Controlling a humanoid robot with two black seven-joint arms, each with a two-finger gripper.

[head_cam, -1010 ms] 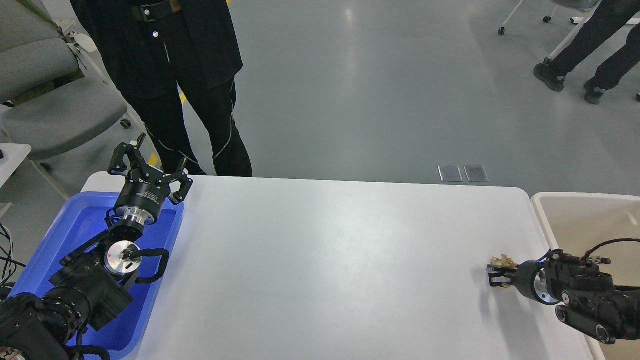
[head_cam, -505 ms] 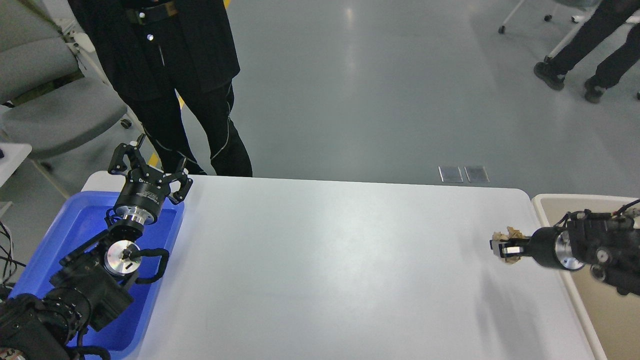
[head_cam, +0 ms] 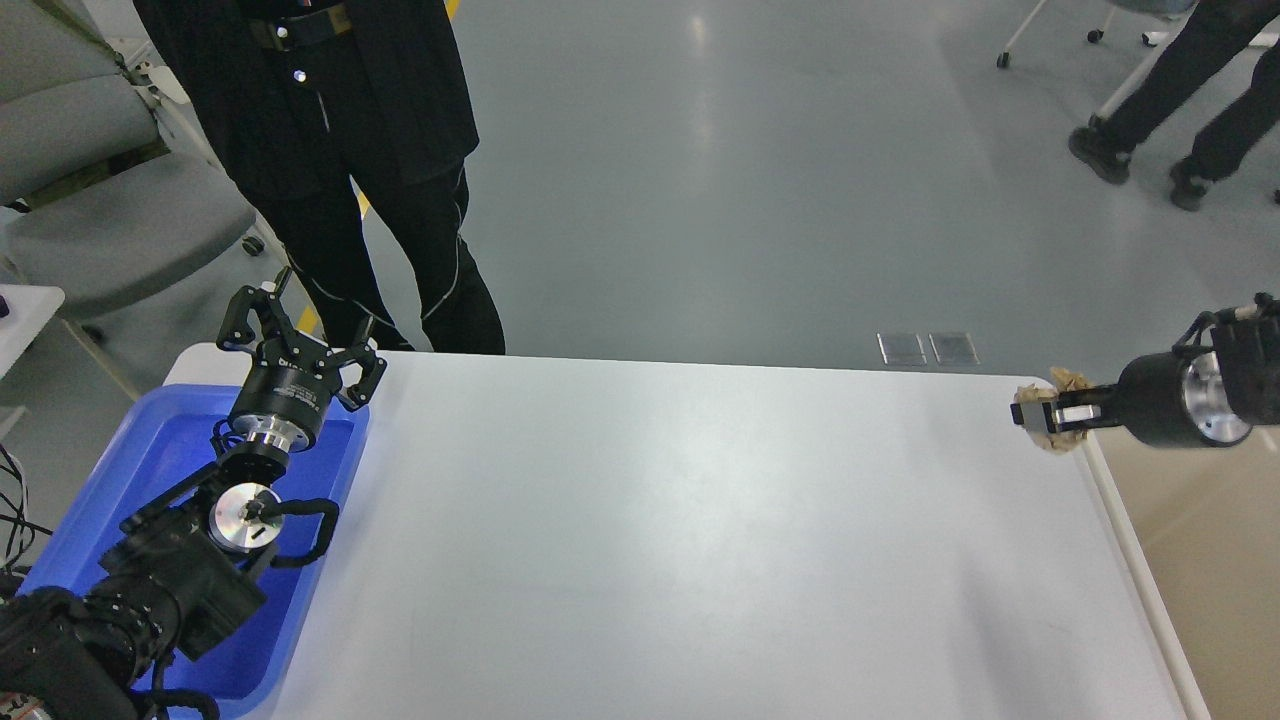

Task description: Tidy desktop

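Note:
The white desktop (head_cam: 660, 540) fills the middle of the head view and is bare. My right gripper (head_cam: 1040, 415) is raised above the desktop's far right corner and is shut on a small crumpled brown scrap of paper (head_cam: 1056, 440). My left gripper (head_cam: 300, 325) is open and empty, held above the far end of the blue tray (head_cam: 150, 455) at the left.
A beige bin (head_cam: 1200, 560) stands just past the desktop's right edge. A person in black (head_cam: 340, 150) stands at the far left corner of the table. A grey chair (head_cam: 90, 200) is at the far left. Another person's legs (head_cam: 1160, 100) are at the far right.
My right gripper has lifted the brown scrap off the desktop and carried it up and away toward the far right corner. The left arm has not moved.

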